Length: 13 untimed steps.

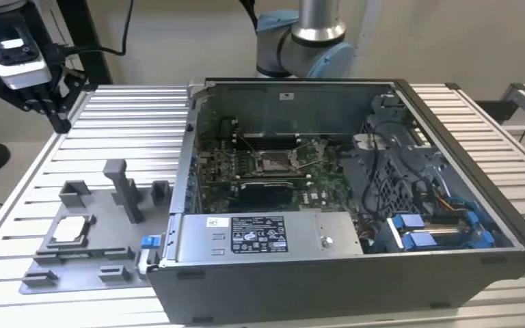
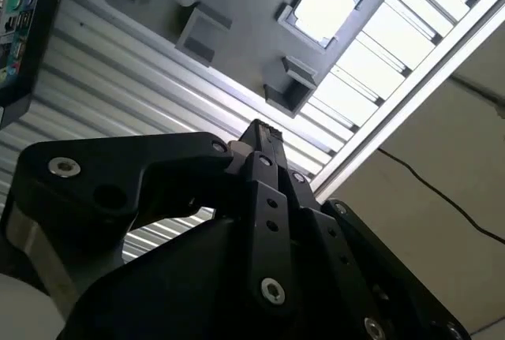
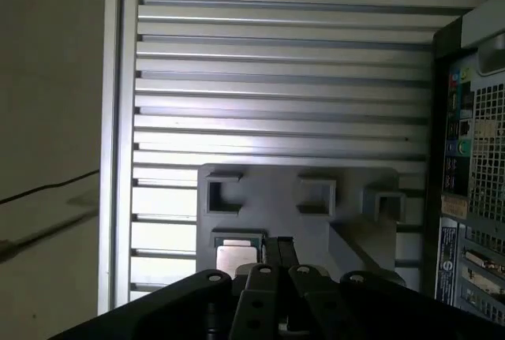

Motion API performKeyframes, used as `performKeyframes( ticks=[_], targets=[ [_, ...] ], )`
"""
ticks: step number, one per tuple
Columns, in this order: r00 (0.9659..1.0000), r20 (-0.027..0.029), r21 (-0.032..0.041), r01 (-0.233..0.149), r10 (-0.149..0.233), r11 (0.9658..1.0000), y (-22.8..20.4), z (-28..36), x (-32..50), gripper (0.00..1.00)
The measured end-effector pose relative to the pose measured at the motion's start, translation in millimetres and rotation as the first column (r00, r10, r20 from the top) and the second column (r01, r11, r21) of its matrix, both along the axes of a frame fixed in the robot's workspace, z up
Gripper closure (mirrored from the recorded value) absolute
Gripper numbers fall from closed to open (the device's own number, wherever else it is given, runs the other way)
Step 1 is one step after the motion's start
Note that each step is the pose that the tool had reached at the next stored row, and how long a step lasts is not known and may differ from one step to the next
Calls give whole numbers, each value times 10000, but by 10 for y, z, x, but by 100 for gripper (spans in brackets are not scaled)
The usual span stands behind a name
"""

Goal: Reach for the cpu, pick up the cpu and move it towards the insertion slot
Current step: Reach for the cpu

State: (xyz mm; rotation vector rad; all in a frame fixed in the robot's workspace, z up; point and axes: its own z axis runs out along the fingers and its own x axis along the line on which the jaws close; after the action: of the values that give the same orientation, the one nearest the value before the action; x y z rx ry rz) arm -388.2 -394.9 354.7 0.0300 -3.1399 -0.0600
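Ribbed aluminium table point(image 1: 126, 130) held the cpu point(image 1: 71, 231) flat in a grey fixture point(image 1: 107, 240), near left in the exterior view, well apart from the insertion slot point(image 1: 276, 160). The gripper point(image 1: 59, 117) hung far left above, claw pressed together and empty; lowered so, it would likely jab the chip, not straddle it.

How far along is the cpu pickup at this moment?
Nothing is finished yet. The cpu lies in its grey fixture, untouched. The tool hangs shut and empty over the table, away from the cpu. Pickup and carry to the insertion slot are not done.
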Motion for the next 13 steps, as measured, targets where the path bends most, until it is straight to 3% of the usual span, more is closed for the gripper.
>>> performKeyframes(
  ticks=[4, 13],
  targets=[
    [10000, 1, 1, 0, 0, 10000, -56, -19, -47, 100],
    [10000, 0, 1, -1, 1, 10000, -247, -82, -149, 100]
  ],
)
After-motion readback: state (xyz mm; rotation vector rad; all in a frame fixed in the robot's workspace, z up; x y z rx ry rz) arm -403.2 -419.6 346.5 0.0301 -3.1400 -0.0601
